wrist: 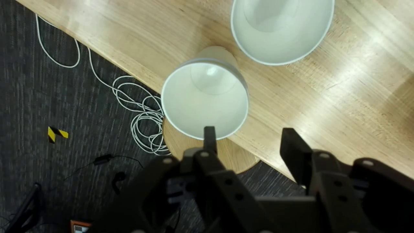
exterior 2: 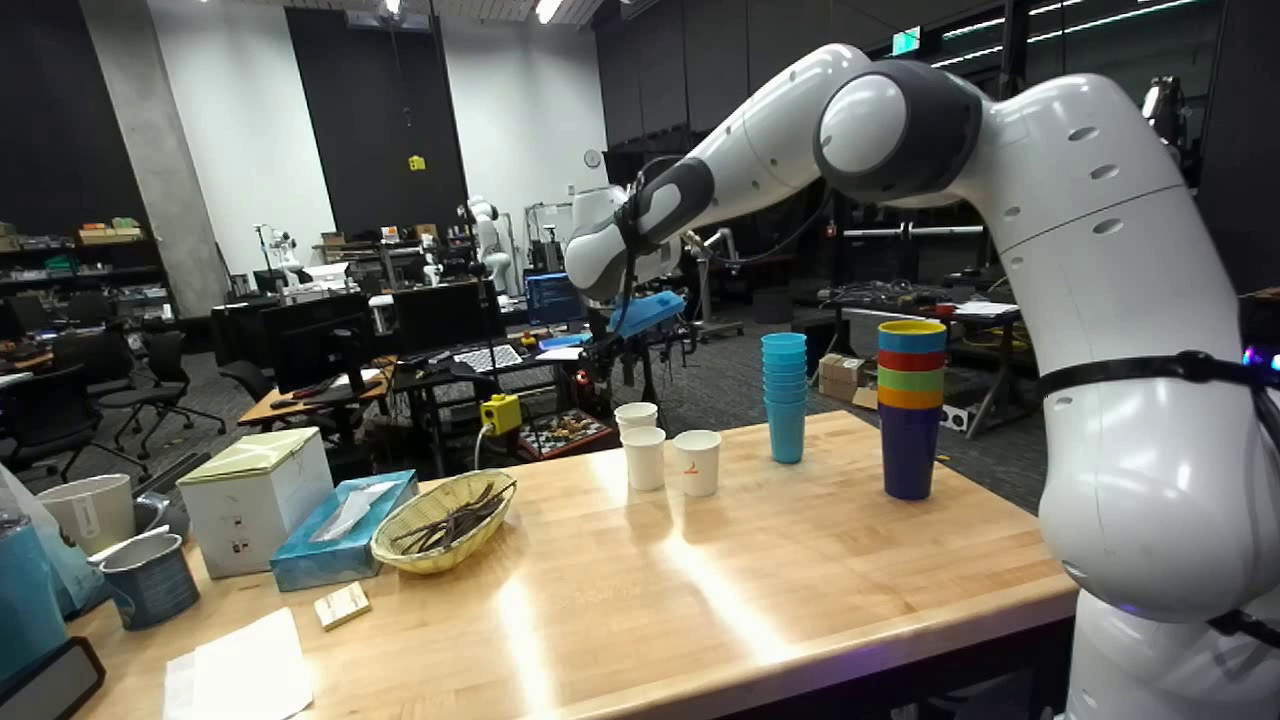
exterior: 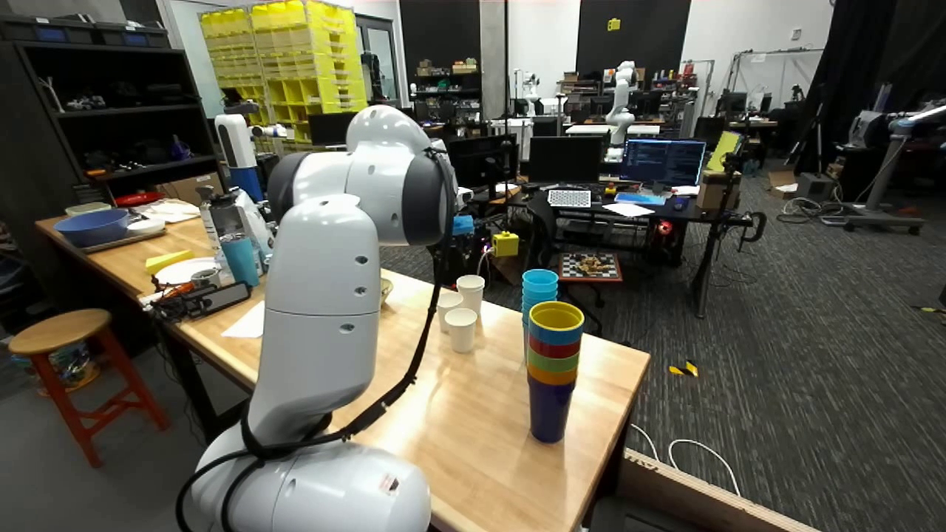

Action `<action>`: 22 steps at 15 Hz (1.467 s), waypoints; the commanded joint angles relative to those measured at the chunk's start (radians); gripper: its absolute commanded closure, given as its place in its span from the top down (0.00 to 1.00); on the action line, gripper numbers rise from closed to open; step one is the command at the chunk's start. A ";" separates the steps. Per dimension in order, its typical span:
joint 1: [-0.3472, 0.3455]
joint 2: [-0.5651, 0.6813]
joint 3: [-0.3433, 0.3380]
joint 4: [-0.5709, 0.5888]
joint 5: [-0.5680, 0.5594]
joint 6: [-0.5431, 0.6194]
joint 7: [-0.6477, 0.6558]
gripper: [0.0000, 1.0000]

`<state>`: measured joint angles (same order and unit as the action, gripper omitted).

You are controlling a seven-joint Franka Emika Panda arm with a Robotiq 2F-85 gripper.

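The edge cup [wrist: 194, 110], white and upright, stands on the wooden surface [exterior 2: 850, 540] close to its border and is the thing nearest the fingers [wrist: 295, 158]. These are spread well apart. In the wrist view one tip overlaps the edge cup's lower rim and the other lies to the right of that cup; whether the first tip touches it, I cannot tell. In an exterior view the forearm [exterior 2: 750, 150] reaches in from the right of the edge cup, with the wrist above it.

Two white cups [exterior 2: 645, 470] stand near the edge cup, closer to the camera in both exterior views. In the wrist view one of them lies above and to the right of it, cut off by the top border.

To the right of the edge cup, in both exterior views, stands a blue cup stack [exterior 2: 786, 400], and farther right a multicoloured cup stack [exterior 2: 910, 430], yellow at its top. To the left of the edge cup and nearer the camera, a wicker basket [exterior 2: 447, 560] holds dark sticks [exterior 2: 455, 520]; farther left are a tissue box [exterior 2: 330, 560] and a white carton [exterior 2: 235, 520].

In the wrist view a white cable [wrist: 148, 136] lies coiled on the carpet to the left of the edge cup.
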<state>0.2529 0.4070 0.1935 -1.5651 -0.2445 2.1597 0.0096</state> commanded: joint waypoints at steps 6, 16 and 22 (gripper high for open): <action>0.009 -0.068 -0.029 -0.037 0.000 -0.071 0.013 1.00; -0.037 -0.251 -0.040 -0.206 0.030 -0.164 0.022 1.00; -0.090 -0.361 -0.052 -0.395 0.092 -0.078 0.011 1.00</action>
<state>0.1845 0.1339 0.1498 -1.8370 -0.1923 2.0224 0.0269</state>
